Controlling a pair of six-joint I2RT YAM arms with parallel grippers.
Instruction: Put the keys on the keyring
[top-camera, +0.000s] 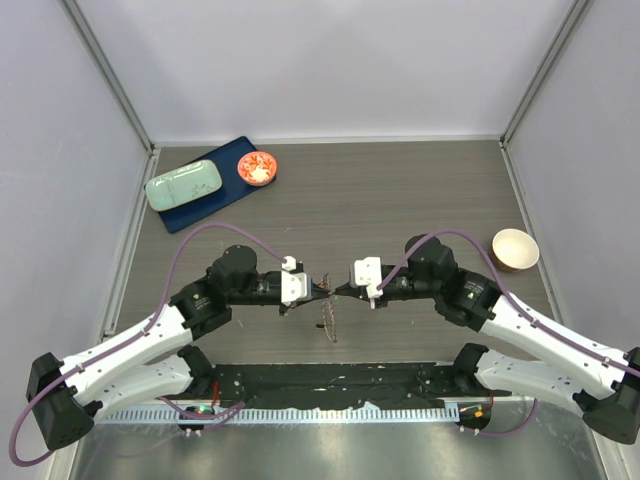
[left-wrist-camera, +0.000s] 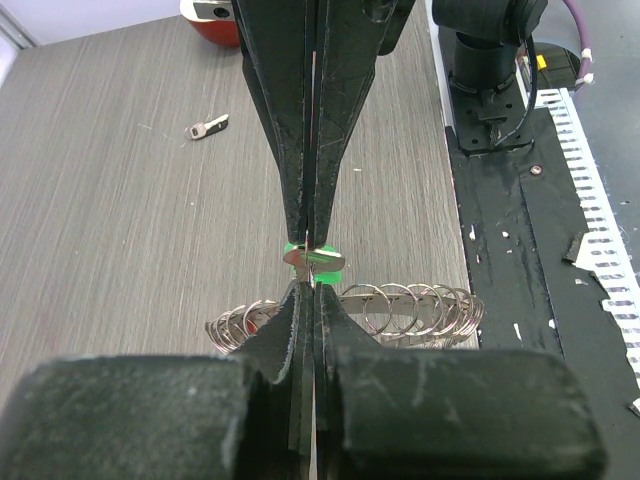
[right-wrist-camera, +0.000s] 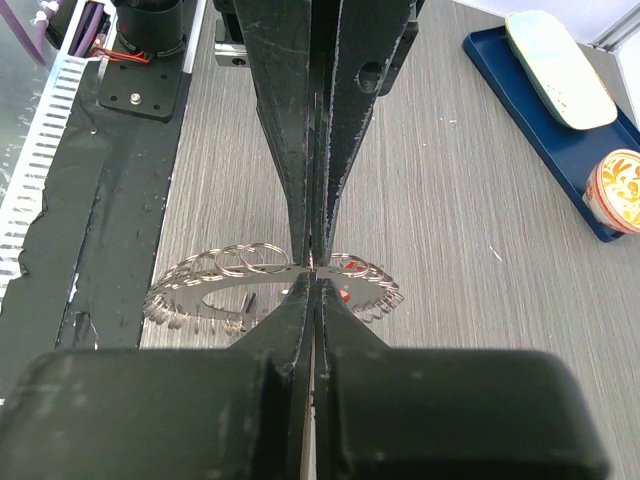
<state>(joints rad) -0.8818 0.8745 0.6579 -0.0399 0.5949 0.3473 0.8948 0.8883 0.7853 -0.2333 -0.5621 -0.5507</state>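
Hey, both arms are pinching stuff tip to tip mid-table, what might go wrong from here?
The left gripper seems to hold the keyring only by its edge, so it may twist or slip. The right gripper clamps the green-tagged key, which might swing and spoil alignment.

Soft, even light from overhead fills all three views, bright and without harsh glare. Shadows on the tabletop (top-camera: 400, 200) are faint and blurred at the edges. In both wrist views the near fingers (left-wrist-camera: 275, 350) loom dark and out of focus, while the keyring (right-wrist-camera: 190, 290) carries small bright glints.
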